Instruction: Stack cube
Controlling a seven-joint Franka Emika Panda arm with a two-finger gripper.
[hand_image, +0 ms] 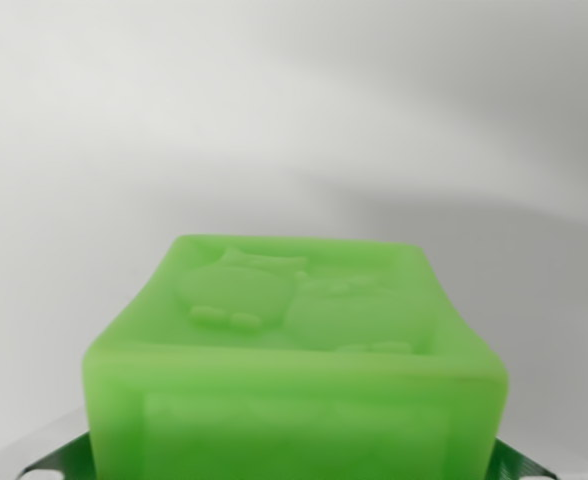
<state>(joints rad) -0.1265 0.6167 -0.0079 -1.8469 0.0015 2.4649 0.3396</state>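
Note:
A translucent green cube fills the lower middle of the wrist view, very close to the camera. Its top face carries a raised relief of rounded shapes. Only slivers of my gripper show: a grey, green-tinted finger at the bottom left corner and another at the bottom right, each lying against a side of the cube. The cube sits between them, so the gripper looks shut on it. The cube's underside and the fingertips are cut off by the frame's bottom edge. No second cube is in view.
Behind the cube lies a plain, blurred white surface, with a soft grey shadow across the wrist view's right.

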